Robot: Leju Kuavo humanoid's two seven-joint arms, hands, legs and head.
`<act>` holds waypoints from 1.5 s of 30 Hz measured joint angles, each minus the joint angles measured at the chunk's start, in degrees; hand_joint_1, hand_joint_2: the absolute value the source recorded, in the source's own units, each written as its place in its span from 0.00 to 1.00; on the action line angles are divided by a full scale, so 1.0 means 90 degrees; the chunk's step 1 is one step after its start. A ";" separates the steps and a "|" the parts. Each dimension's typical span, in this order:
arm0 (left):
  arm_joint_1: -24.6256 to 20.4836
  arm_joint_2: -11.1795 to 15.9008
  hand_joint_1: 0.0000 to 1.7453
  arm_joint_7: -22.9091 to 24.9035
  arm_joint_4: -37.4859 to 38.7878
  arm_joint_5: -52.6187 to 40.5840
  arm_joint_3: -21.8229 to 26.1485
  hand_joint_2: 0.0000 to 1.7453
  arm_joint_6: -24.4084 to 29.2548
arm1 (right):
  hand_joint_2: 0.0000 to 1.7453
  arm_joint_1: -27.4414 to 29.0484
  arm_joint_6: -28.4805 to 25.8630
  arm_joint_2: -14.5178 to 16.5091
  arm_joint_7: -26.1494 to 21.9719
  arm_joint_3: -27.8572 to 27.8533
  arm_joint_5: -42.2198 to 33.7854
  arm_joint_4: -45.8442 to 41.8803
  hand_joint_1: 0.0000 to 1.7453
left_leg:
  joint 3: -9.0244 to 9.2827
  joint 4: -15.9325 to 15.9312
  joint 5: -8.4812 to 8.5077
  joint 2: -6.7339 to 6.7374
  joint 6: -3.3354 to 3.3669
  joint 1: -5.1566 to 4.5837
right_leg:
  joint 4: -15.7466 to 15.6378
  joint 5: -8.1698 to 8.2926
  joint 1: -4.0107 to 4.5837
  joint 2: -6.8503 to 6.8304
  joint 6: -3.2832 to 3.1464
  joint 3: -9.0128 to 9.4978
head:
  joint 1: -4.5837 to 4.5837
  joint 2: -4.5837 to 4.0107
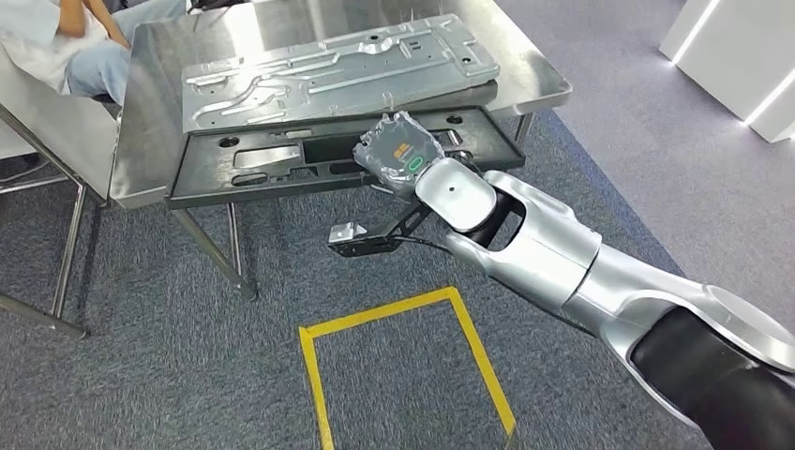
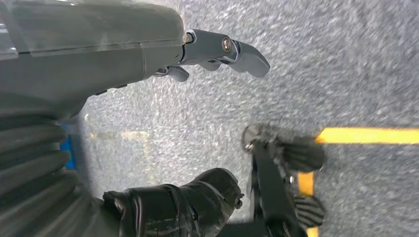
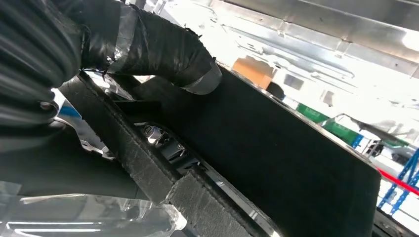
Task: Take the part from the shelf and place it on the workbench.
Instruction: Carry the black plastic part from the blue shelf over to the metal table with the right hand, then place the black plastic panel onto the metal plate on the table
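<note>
Our right hand (image 1: 398,155) grips the near edge of the black part (image 1: 281,159), thumb (image 3: 163,49) pressed on top; the part is held over the steel desk's front edge, in front of a silver panel (image 1: 337,70). Our left hand (image 2: 148,98) hangs with fingers spread, holding nothing, above grey carpet (image 1: 169,375) with yellow tape (image 1: 403,309).

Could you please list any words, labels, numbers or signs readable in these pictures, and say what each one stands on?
No text can be read.
Orange patch on the cover of the right hand: a label, too small to read.
Green oval on the same cover: a mark, too small to read.
Silver metal panel, black panel and workbench: no print to be seen.
Yellow tape on the carpet: plain, no lettering.
</note>
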 joint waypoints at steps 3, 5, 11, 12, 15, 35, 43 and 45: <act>-0.0003 0.0004 0.00 0.0018 0.0000 0.0002 0.0000 1.00 0.0010 | 1.00 0.0049 -0.0004 0.0001 -0.0013 0.0001 -0.0027 0.0010 1.00 | -0.0528 0.0830 -0.0160 0.0034 -0.0059 0.0040 | 0.0002 -0.0063 -0.0007 -0.0002 -0.0012 0.0076 | -0.0001 0.0000; 0.0007 0.0004 0.00 0.0029 0.0000 0.0005 -0.0001 1.00 0.0013 | 1.00 0.0076 -0.0004 0.0002 -0.0018 0.0002 -0.0033 0.0018 1.00 | -0.0489 0.0515 0.0211 0.0051 -0.0080 0.0063 | 0.0010 -0.0121 -0.0022 -0.0001 0.0011 0.0149 | -0.0001 0.0000; -0.0011 0.0009 0.00 0.0033 0.0000 0.0015 0.0000 1.00 0.0040 | 1.00 0.0052 -0.0005 0.0019 -0.0018 0.0002 -0.0036 0.0029 1.00 | 0.0148 -0.1027 0.0882 0.0085 0.0053 -0.0009 | 0.0009 -0.0273 -0.0012 -0.0016 0.0193 0.0288 | -0.0013 0.0000; -0.0014 0.0009 0.00 0.0033 0.0000 0.0015 -0.0001 1.00 0.0041 | 1.00 0.0052 -0.0005 0.0026 -0.0018 0.0002 -0.0036 0.0030 1.00 | 0.0153 -0.1036 0.0878 0.0080 0.0105 0.0001 | -0.0004 -0.0288 -0.0009 -0.0024 0.0226 0.0291 | -0.0013 0.0001; -0.0004 0.0003 0.00 0.0033 0.0000 0.0018 -0.0002 1.00 0.0044 | 1.00 0.0033 -0.0010 0.0035 -0.0018 0.0002 -0.0036 0.0033 1.00 | 0.0246 -0.1101 0.0860 0.0075 0.0248 0.0035 | 0.0412 -0.0525 0.0000 -0.0040 0.0269 0.0118 | 0.0016 0.0001; -0.0011 0.0018 0.00 0.0049 0.0000 0.0015 -0.0002 1.00 0.0006 | 1.00 -0.0132 -0.0055 0.0221 -0.0050 0.0002 -0.0145 0.0295 1.00 | -0.0588 0.0773 -0.0017 0.0050 -0.0078 0.0034 | 0.0041 -0.0027 0.0003 -0.0027 -0.0030 0.0040 | 0.0017 0.0000; -0.0013 0.0041 0.00 0.0084 0.0000 0.0002 -0.0009 1.00 -0.0064 | 1.00 -0.0629 -0.0049 0.0473 0.0057 0.0002 -0.0581 0.1039 1.00 | 0.0094 -0.0993 0.0887 0.0055 0.0113 0.0003 | 0.0086 -0.0209 0.0046 -0.0015 0.0163 0.0134 | 0.0020 0.0001; -0.0005 0.0040 0.00 0.0093 0.0000 0.0002 -0.0011 1.00 -0.0075 | 1.00 -0.0705 -0.0039 0.0498 0.0097 0.0002 -0.0603 0.1192 1.00 | 0.0153 -0.1036 0.0882 0.0056 0.0190 0.0029 | 0.0281 -0.0338 0.0050 -0.0021 0.0214 0.0061 | 0.0038 0.0001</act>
